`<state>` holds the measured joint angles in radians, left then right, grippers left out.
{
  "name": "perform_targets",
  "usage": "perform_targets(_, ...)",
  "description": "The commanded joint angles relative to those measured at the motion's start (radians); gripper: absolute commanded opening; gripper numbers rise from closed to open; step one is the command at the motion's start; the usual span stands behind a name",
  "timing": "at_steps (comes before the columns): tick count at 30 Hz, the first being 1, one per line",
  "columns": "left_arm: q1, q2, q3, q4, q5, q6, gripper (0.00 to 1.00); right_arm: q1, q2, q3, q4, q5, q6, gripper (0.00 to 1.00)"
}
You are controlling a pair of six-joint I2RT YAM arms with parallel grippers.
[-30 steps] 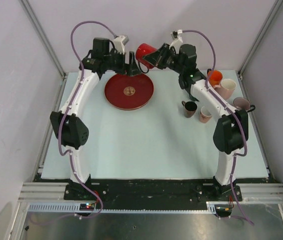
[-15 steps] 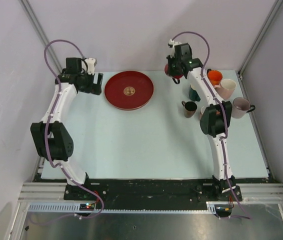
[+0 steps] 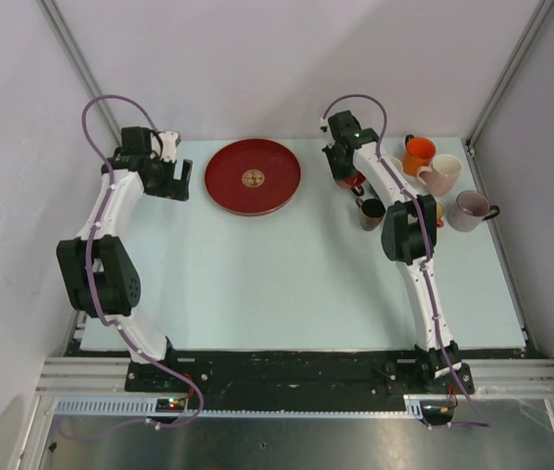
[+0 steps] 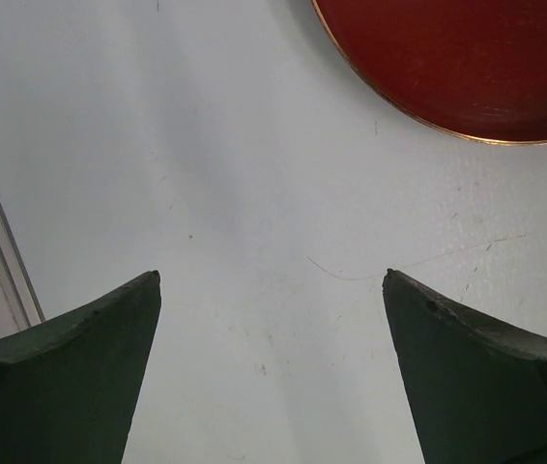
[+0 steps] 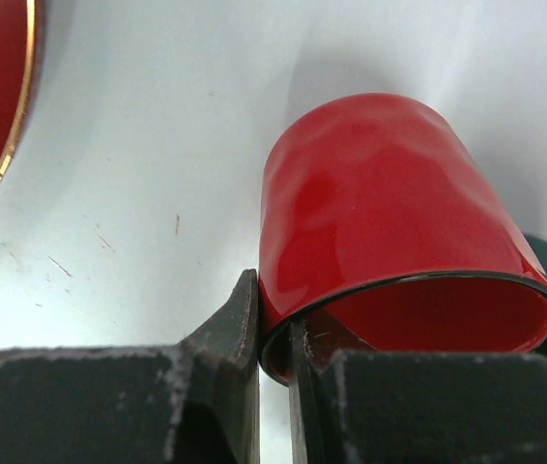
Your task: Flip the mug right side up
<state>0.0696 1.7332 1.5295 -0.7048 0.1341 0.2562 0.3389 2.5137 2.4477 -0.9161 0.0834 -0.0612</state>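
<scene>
Right hand (image 5: 273,324) clamped on red mug (image 5: 380,213) rim beside plate (image 3: 228,181); left hand (image 4: 272,280) apart, empty. Set-down step, likely; next: seat base, release.

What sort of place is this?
Probably a lab robot cell: a pale table enclosed by plain wall panels, the left arm and right arm bolted at its edge, and mugs and a red plate as props.
</scene>
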Motion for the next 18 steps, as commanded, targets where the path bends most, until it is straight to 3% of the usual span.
perform_targets(1,0.004,-0.047,0.013,0.019,0.019,0.028,1.00,0.006,-0.003,0.055,-0.051,0.080,-0.056,0.00)
perform_targets(5,0.005,-0.049,0.007,0.018,0.012,0.042,1.00,0.005,0.012,0.049,-0.070,0.100,-0.062,0.04)
perform_targets(13,0.005,-0.072,-0.015,0.013,0.010,0.062,1.00,0.006,-0.030,0.043,-0.041,0.108,-0.071,0.48)
perform_targets(18,0.005,-0.099,-0.027,0.008,0.013,0.078,1.00,0.024,-0.096,0.037,-0.026,0.138,-0.107,0.64)
